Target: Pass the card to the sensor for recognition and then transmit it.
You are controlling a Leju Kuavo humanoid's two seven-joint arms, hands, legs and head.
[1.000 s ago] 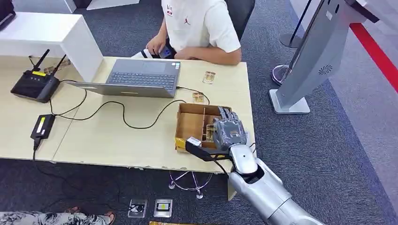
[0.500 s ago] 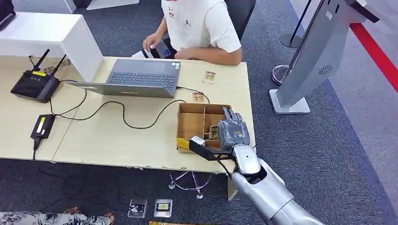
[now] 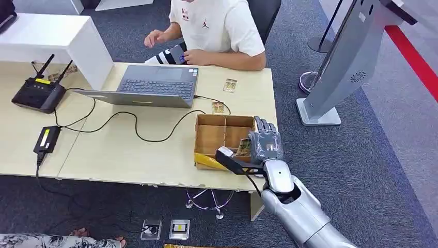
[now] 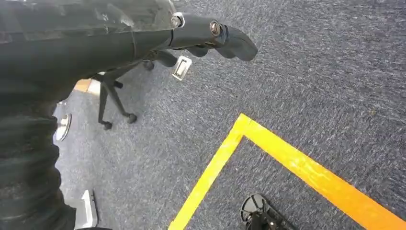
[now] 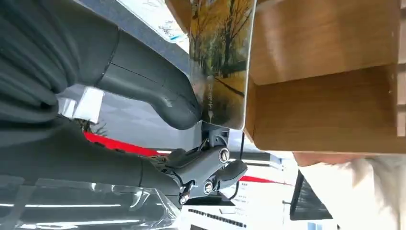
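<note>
- Left hand (image 4: 210, 36) hangs low over the carpet w/ the yellow floor tape (image 4: 268, 143); fingers look curled in w/ nothing between them.
- Right hand (image 3: 264, 145) is at the near-right part of the cardboard box (image 3: 209, 137), over the table edge; thumb (image 5: 163, 103) presses on the card (image 5: 221, 57), so the card is pinched and held; other fingers are partly hidden, I cannot tell how they lie.
- Card is at the right hand, in the box's right compartment, standing about on its edge; printed w/ autumn trees; in head view it is a small yellowish piece (image 3: 244, 148) beside the fingers.
- Handling, my judgement: card is thin, light, stiff and probably glossy, so it can slip or twist in a pinch; better to hold at one short end w/ thumb flat on the face, so most of the card stays free for the sensor; too hard a squeeze may bend it.
- Vs. 1 s ago: right hand has moved to the right at about the same height; card is still in the box beside the fingers; box, laptop (image 3: 155, 85), router (image 3: 37, 93) did not move.
- Farther: more cards lie on the table (image 3: 129, 150) near the laptop cable; person (image 3: 217, 26) sits behind the desk, one hand now raised more to the left than before; grey kiosk stand (image 3: 346, 62) is far right, maybe the sensor, not sure.
</note>
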